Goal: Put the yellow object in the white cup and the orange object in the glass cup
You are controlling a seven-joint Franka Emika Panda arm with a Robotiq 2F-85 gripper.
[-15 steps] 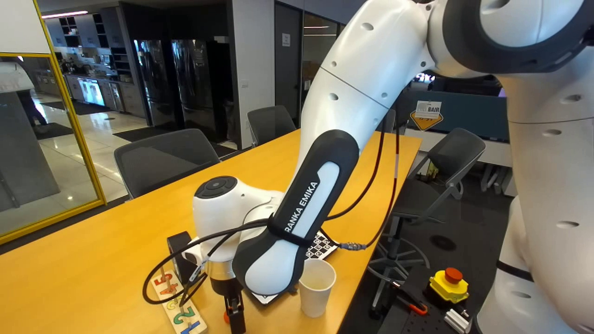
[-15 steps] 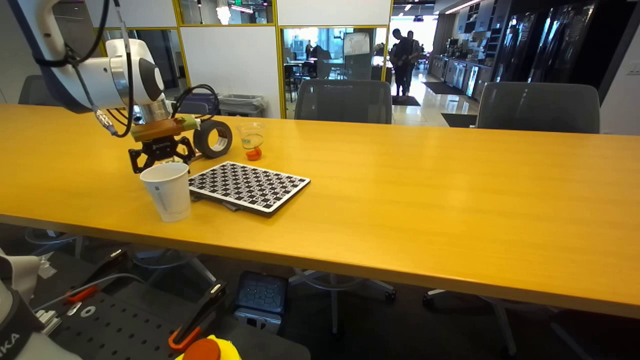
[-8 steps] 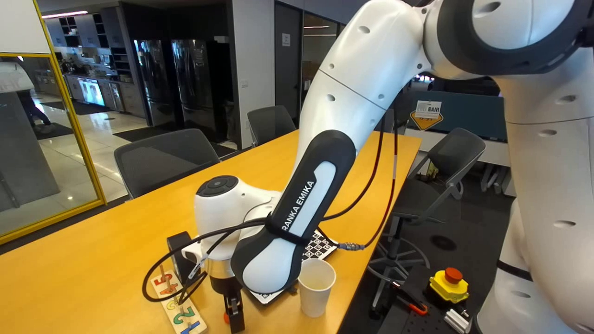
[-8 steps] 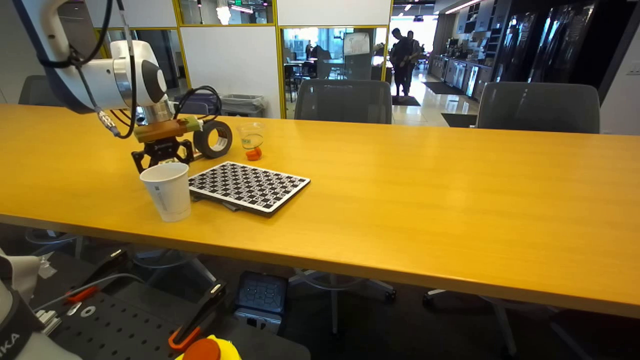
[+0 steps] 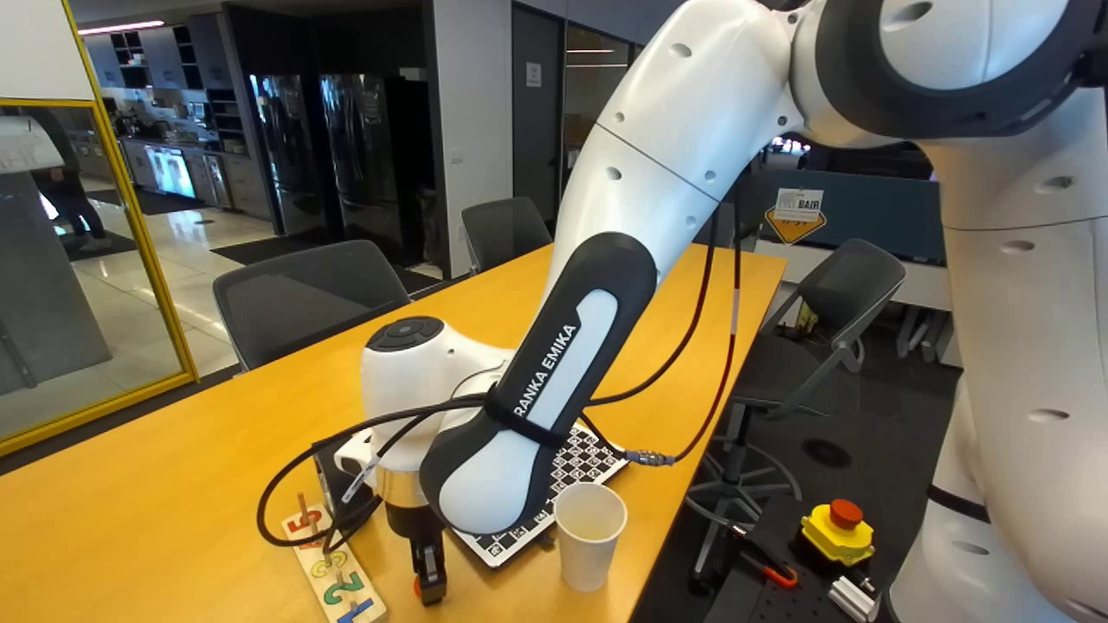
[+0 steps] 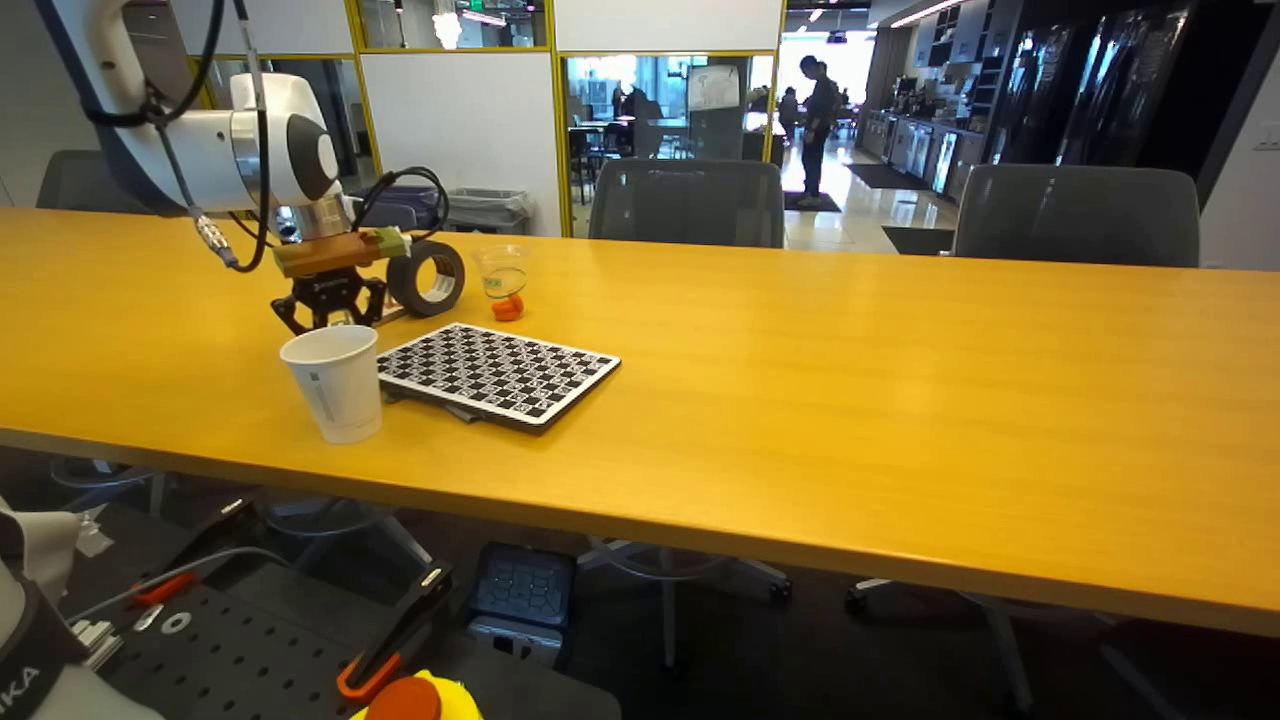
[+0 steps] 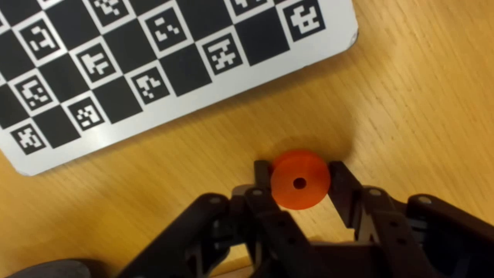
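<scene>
Gripper (image 7: 299, 181): lower end hidden from you behind the white cup (image 6: 340, 395) in an exterior view; floor of that cup out of sight in both exterior views. Small orange shape (image 6: 508, 308): inside the glass cup (image 6: 502, 270) or behind it, you cannot tell. In an exterior view: orange piece (image 5: 417, 588), mostly masked by the gripper; tape roll (image 5: 339, 484), partly covered by the arm (image 5: 563, 346); number board (image 5: 359, 581), cut by the lower edge. Checkered board (image 7: 154, 65): cropped along your wrist view's top and left. Grey shape (image 7: 54, 270), lower left there: too cropped to name.
</scene>
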